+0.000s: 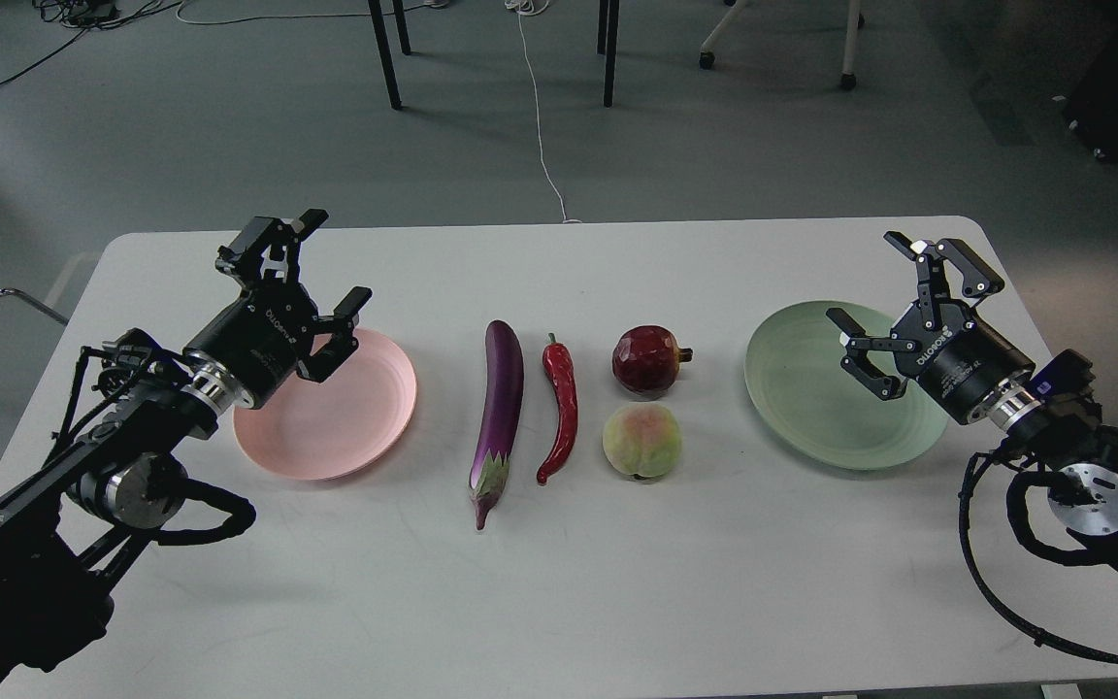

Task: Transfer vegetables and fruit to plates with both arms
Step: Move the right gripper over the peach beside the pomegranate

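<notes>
Head view: both end effectors, left (324, 260) and right (871, 285), hang released and empty over the pink plate (365, 417) and green plate (802, 388); eggplant (501, 398), chili (561, 408), pomegranate (648, 360) and peach (641, 441) wait mid-table. Best grip: each arm descends squarely across its nearest item.

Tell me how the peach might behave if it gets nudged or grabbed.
The peach looks round with nothing beside it touching, so a nudge would likely roll it. Its matte skin probably grips better than the glossy eggplant. It looks stiff, though that is hard to judge.
</notes>
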